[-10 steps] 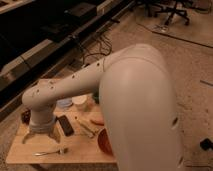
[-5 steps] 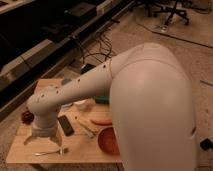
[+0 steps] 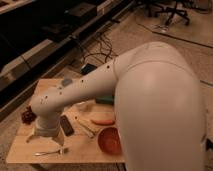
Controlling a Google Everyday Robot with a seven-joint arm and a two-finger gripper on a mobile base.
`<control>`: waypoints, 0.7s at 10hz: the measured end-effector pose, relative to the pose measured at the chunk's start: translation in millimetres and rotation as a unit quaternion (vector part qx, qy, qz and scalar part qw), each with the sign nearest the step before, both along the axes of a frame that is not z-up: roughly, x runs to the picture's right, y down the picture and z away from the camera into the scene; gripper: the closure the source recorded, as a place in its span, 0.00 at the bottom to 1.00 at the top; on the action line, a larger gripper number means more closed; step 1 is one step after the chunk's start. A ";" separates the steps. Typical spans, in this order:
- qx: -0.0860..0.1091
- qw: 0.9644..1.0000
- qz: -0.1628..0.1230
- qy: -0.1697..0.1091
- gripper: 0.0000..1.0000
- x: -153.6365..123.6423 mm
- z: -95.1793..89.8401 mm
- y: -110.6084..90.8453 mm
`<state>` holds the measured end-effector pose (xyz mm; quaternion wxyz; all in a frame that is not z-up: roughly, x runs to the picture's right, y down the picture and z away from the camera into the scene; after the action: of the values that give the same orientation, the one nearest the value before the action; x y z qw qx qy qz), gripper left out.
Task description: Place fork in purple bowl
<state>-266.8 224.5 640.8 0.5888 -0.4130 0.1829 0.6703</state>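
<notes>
The end effector (image 3: 47, 139) hangs low over the wooden table (image 3: 20, 150) with its jaws spread wide and holding nothing, the fork (image 3: 50, 151) lying flat just at its 6 o'clock, a dark red cluster (image 3: 27, 116) at its 10 o'clock, and an orange-red bowl (image 3: 109, 141) at its 3 o'clock.

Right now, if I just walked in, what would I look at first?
The huge white robot arm fills the right side and stretches out over the wooden table. Its gripper hangs open just above the shiny fork near the table's front edge. A bright orange-red bowl sits at the front right, and a dark red cluster is at the left edge.
</notes>
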 end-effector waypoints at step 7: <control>0.016 0.999 0.048 -0.006 0.20 43.4 9.5 3.7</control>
<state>-223.4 228.2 650.3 0.5639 -0.4156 0.1488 0.6979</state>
